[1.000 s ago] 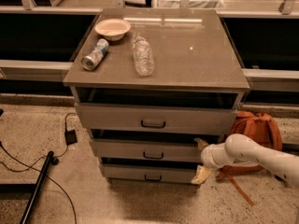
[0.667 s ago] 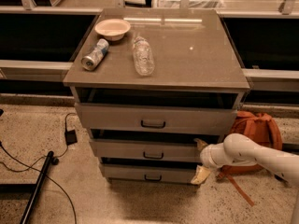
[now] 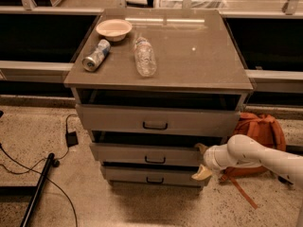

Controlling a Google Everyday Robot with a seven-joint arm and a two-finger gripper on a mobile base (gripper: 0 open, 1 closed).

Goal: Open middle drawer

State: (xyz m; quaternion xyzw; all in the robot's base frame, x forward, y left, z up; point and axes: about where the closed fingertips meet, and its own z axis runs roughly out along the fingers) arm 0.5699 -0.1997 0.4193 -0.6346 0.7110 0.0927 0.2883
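Gripper sits at the right end of the middle drawer, its 2 tan fingers spread apart, 1 by the front's top edge, 1 below. This drawer is 2nd of 3. An orange backpack lies beside the cabinet. On top rest a bottle, can and bowl.
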